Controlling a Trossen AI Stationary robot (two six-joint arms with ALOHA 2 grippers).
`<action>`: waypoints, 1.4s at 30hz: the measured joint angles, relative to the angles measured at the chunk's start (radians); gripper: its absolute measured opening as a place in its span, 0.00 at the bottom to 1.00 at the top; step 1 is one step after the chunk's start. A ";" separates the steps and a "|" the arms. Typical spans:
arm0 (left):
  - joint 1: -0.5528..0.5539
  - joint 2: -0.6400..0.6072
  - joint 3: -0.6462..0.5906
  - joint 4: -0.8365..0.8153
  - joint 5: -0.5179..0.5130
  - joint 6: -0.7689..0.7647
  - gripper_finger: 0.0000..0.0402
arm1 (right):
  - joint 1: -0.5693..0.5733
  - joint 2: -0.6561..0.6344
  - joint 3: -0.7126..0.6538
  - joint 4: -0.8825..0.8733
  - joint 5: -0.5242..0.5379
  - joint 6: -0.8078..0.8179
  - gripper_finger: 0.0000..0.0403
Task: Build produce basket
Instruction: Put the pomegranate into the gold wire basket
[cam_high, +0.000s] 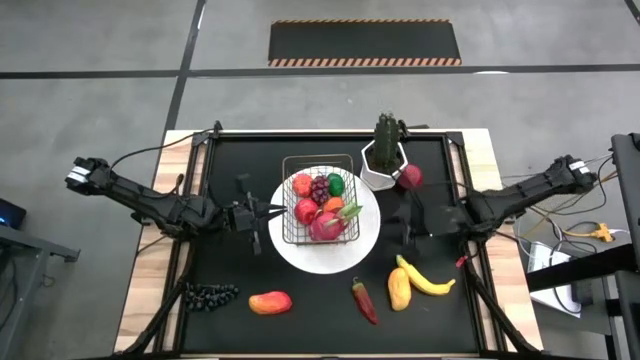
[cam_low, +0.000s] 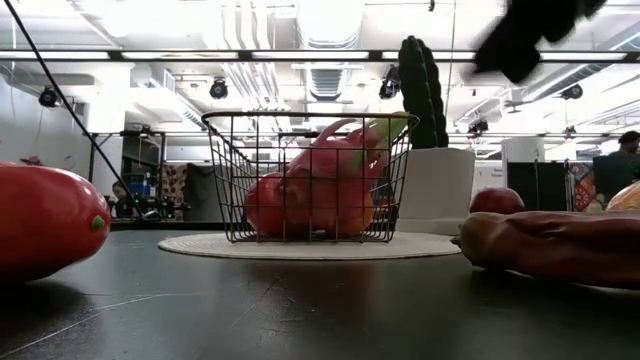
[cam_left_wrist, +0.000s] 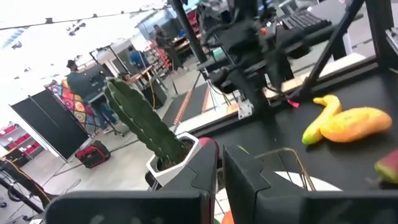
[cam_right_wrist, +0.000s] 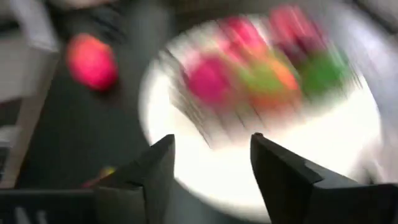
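The wire basket (cam_high: 318, 160) stands on a round white plate (cam_high: 300, 255) at mid-table. It holds red apples (cam_high: 304, 186), dark grapes (cam_high: 320, 188), a green piece (cam_high: 336, 184), an orange piece (cam_high: 333, 205) and a pink dragonfruit (cam_high: 328, 227). In the low view the dragonfruit (cam_low: 330, 175) shows through the mesh (cam_low: 240, 170). My left gripper (cam_high: 262, 215) hovers shut by the basket's left side, its fingers (cam_left_wrist: 205, 171) pointing level toward the basket. My right gripper (cam_high: 408, 222) hangs open to the right of the plate, with nothing between its fingers (cam_right_wrist: 158, 165).
A cactus in a white pot (cam_high: 385, 158) stands behind the plate, with a red apple (cam_high: 410, 177) beside it. Along the near edge lie dark grapes (cam_high: 210, 294), a red-orange mango (cam_high: 270, 302), a red chili (cam_high: 365, 300), a yellow mango (cam_high: 399, 290) and a banana (cam_high: 428, 282).
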 joint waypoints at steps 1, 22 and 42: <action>0.000 0.000 0.000 0.010 0.000 0.005 0.03 | 0.024 -0.005 -0.018 0.107 0.001 -0.090 0.45; -0.001 0.216 -0.030 0.302 0.004 -0.262 0.03 | -0.040 0.351 -0.016 1.333 -0.104 -1.069 0.02; -0.001 0.311 -0.029 0.392 0.003 -0.275 0.03 | -0.013 0.293 0.351 -0.067 -0.097 -0.469 0.02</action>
